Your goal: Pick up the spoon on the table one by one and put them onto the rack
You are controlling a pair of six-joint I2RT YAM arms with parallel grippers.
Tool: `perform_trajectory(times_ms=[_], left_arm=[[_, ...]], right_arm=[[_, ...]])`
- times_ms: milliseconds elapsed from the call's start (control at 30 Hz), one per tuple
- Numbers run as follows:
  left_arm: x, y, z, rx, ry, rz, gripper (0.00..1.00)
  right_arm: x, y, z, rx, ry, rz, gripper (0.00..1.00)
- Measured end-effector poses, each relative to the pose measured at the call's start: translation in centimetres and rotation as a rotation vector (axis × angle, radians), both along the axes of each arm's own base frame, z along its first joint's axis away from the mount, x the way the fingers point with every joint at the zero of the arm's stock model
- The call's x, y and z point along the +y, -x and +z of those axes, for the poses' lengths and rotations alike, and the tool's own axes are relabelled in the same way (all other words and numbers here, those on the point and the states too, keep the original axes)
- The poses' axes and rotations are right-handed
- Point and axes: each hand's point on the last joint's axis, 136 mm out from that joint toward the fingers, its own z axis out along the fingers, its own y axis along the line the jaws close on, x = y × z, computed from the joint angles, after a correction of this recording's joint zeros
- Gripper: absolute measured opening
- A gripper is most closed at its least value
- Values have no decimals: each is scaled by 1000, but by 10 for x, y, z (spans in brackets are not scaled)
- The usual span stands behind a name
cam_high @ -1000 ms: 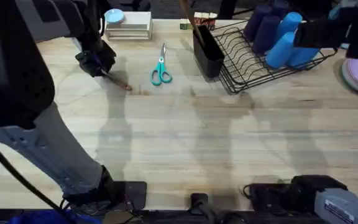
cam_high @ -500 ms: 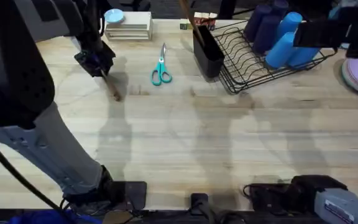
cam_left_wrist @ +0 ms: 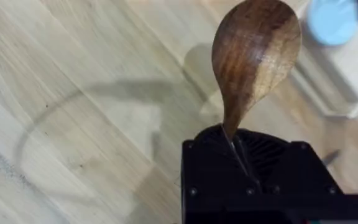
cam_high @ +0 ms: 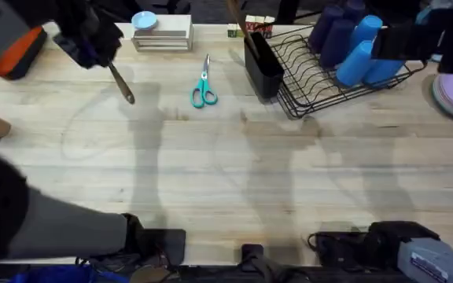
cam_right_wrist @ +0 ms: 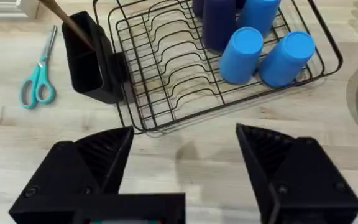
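The pale plank tabletop [cam_high: 234,173] lay mostly bare. At its far left the left gripper [cam_high: 93,49] pinched the spoon [cam_high: 122,85] by the handle, lifted, handle end hanging toward the near right. The carry was starting; next it had to cross right to the rack [cam_high: 321,75]. The right gripper [cam_right_wrist: 185,168] stood spread.

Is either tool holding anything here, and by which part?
The left tool grips the spoon by its handle, just below the bowl. The right tool is open and holds nothing.
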Motion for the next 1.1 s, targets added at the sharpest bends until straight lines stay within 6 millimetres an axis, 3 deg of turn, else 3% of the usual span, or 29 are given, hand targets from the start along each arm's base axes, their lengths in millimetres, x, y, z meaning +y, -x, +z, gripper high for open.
perform_trajectory(times_ms=[167,267,533,733,767,933,1100], left_arm=[[-5,4,43,-120,-18,-9,43],[-20,-1,71,-213,-32,-49,43],[-111,-20,136,-452,-55,-309,43],[-174,-26,161,-560,-69,-488,43],[-202,-26,175,-624,-66,-553,43],[-238,-23,192,-705,-45,-632,43],[-260,-20,202,-757,-17,-686,43]], right_arm=[[0,0,0,0,0,0,996],[0,0,0,0,0,0,996],[0,0,0,0,0,0,996],[0,0,0,2,0,0,996],[0,0,0,2,0,0,996],[0,0,0,2,0,0,997],[0,0,0,2,0,0,996]])
